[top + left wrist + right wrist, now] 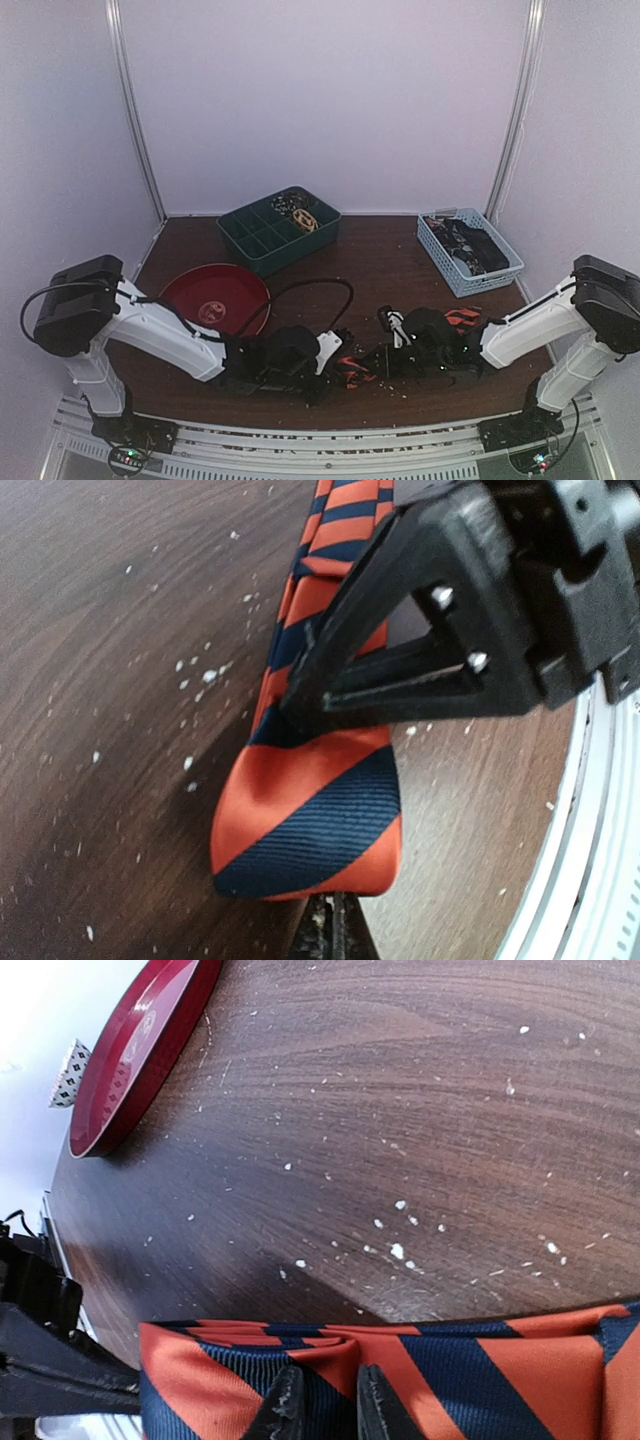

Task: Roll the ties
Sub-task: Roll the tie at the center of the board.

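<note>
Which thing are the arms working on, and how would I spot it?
On the brown table, start at the round red plate and look right, toward the near edge. A striped tie lies there; its broad diagonal orange-red and navy stripes set it apart from the plain plate and the dark jumble in the blue basket.

1. A striped orange-red and navy tie (320, 820) lies along the dark wood worktop (110, 680), its broad end nearest the bottom of the picture.
2. The left pincer (332, 932) peeks in at the bottom edge with its tips together, meeting the tie's end.
3. The black right pincer (305, 700) reaches in from the upper right, its tip on the tie's middle.
4. White specks (205, 675) dot the worktop left of the tie.
</note>
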Robot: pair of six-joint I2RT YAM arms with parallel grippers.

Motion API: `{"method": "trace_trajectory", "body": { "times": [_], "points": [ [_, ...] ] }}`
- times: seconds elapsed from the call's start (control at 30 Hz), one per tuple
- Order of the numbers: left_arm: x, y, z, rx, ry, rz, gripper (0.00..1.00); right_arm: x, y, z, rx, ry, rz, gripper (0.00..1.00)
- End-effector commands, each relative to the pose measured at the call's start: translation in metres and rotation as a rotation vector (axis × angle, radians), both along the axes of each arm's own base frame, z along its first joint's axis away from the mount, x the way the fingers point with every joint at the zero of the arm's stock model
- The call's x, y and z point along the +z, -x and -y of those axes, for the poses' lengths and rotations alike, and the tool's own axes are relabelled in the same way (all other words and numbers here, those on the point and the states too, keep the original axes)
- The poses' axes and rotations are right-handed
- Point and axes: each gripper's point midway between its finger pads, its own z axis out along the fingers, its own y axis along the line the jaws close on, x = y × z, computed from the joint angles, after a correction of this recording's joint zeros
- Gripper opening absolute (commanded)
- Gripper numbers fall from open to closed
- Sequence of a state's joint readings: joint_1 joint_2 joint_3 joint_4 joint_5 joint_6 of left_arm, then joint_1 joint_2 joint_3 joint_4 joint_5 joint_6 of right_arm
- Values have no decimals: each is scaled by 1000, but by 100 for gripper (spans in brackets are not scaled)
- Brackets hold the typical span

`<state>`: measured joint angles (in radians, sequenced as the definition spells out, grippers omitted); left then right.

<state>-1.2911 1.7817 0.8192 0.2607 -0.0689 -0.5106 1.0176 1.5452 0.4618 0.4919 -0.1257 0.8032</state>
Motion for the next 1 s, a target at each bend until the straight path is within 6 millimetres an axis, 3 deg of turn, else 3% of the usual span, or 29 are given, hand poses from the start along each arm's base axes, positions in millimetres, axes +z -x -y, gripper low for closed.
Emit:
{"method": "trace_trajectory", "body": {
  "times": [0.0, 0.13, 0.27, 0.73, 0.97],
  "points": [
    [-7, 2, -28, 77, -1, -53, 0, -9, 13, -4, 24, -10, -52, 20],
    [-19, 8, -61, 133, -48, -91, 0, -9, 17, -11, 35, -14, -58, 20],
    [-25, 9, -72, 150, -78, -98, 1, -12, 20, -17, 37, -6, -68, 20],
    [-31, 21, -31, 45, 0, -106, 0, -14, 23, -20, 16, -2, -79, 21],
    [-32, 26, -32, 50, 7, -122, 0, -15, 23, -16, 8, 1, -78, 21]
  ]
}}
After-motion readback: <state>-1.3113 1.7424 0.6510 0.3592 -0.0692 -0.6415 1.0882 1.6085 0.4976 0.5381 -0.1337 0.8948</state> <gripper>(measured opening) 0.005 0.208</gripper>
